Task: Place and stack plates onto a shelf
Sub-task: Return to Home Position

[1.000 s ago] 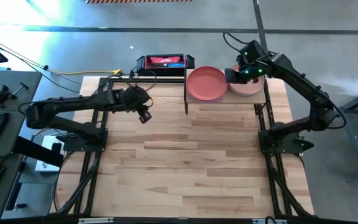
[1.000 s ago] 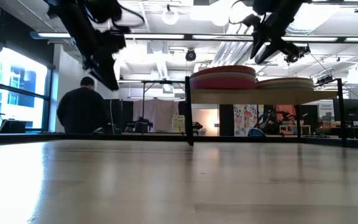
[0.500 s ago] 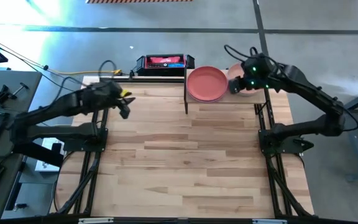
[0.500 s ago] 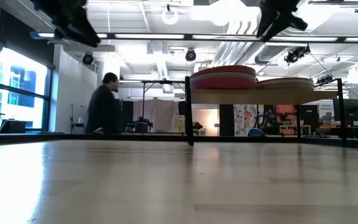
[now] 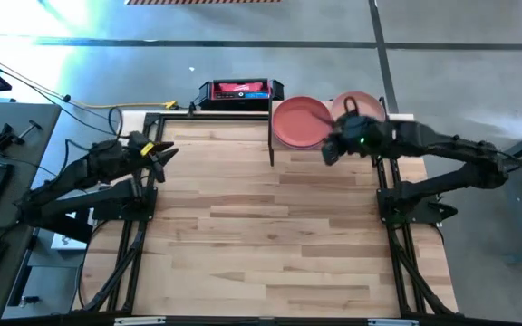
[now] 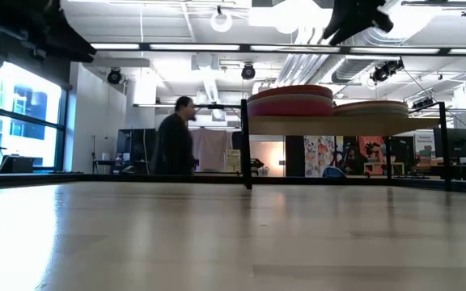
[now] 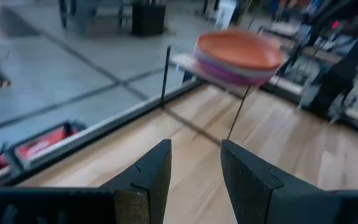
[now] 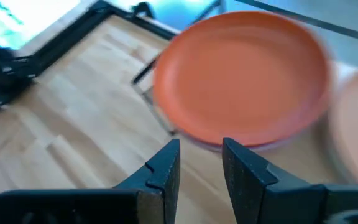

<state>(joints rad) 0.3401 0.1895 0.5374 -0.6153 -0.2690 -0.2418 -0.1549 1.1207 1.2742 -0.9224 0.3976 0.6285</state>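
Left gripper (image 5: 163, 152) sits over the table's left edge, well apart from the shelf. Its fingers stand narrowly parted with nothing between them. The shelf (image 6: 338, 125), a light-wood platform on black posts, stands at the far edge of the tabletop (image 5: 261, 235) and carries 2 stacks of round, shallow, low-rimmed plates. Left stack (image 6: 291, 101): orange plate (image 5: 300, 122) on top, with pink and purple rims showing beneath in the low view; the number of plates cannot be told. Right gripper (image 5: 330, 152) hangs above the tabletop just in front of the shelf, near the orange plate's front right rim and clear of it, fingers slightly apart and empty. Right stack (image 6: 372, 107): lower than the left, with tan-beige rims from the side and a peach-pink plate (image 5: 362, 104) uppermost, partly hidden by the right arm. The 2 stacks sit side by side; whether their rims touch cannot be told.
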